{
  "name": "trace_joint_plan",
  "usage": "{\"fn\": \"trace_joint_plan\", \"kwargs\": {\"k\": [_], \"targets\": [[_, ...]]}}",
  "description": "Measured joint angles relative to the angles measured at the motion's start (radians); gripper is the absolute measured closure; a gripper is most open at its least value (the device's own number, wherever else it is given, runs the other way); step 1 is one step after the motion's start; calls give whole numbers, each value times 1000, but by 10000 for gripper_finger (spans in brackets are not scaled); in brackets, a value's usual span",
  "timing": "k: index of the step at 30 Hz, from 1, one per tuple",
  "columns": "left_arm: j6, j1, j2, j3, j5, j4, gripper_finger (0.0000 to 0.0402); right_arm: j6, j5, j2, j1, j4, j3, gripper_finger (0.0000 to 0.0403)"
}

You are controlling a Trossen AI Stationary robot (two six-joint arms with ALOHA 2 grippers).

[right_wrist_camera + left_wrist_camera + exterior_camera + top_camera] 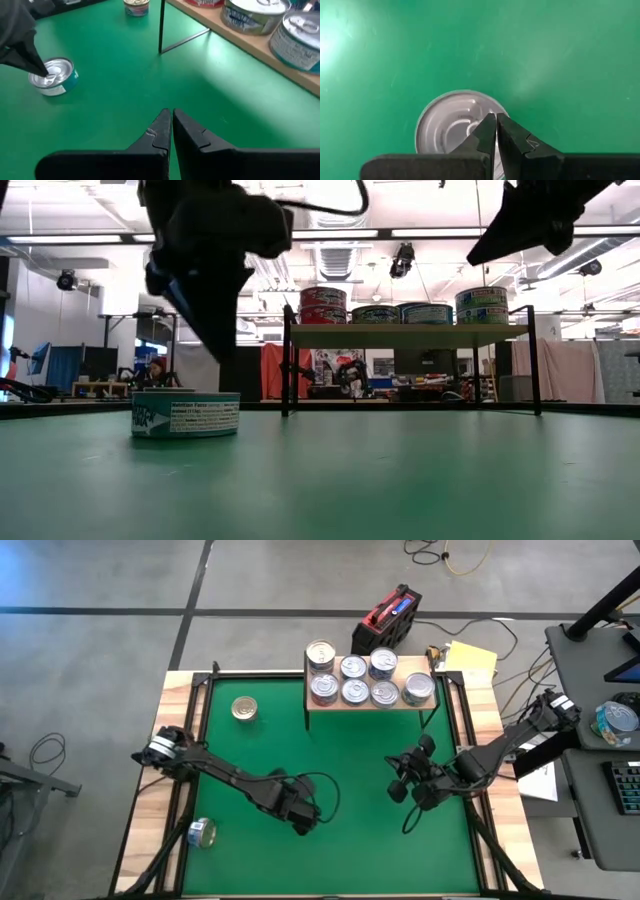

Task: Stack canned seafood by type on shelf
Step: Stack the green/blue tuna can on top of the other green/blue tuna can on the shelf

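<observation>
One tin of the canned seafood (451, 122), silver-topped with a teal label (185, 415), stands upright on the green mat. My left gripper (496, 118) hangs shut just over its lid; the low view shows a gap between the fingertips (217, 358) and the lid. The high view hides this tin under that gripper (300, 817). The shelf (365, 706), a light-wood board on thin black legs, carries several tins, some stacked (320, 655) in pairs. A gold-topped tin (244, 708) stands at the far left. Another tin (202, 833) lies at the mat's left edge. My right gripper (172, 117) hovers shut, right of centre (400, 785).
A red-and-black case (385, 620) and yellow paper (470, 660) lie beyond the table's far edge. The shelf's black leg (161, 27) stands on the mat ahead of my right gripper. Open green mat (350, 860) spreads between the arms and toward the near edge.
</observation>
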Motion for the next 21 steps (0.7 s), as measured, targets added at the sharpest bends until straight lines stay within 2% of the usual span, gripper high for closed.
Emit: {"fn": "trace_joint_plan", "kwargs": {"k": [5, 13, 16, 21], "targets": [[68, -16, -21, 10, -36, 0, 402, 40, -41, 0, 0, 56, -41, 394], [90, -68, -137, -81, -121, 35, 402, 12, -111, 0, -3, 419, -174, 394], [119, -95, -216, -176, -126, 166, 402, 4, -132, 0, -14, 471, -190, 394], [166, -123, -359, -387, -126, 490, 402, 24, -185, 11, -48, 515, -195, 394]]}}
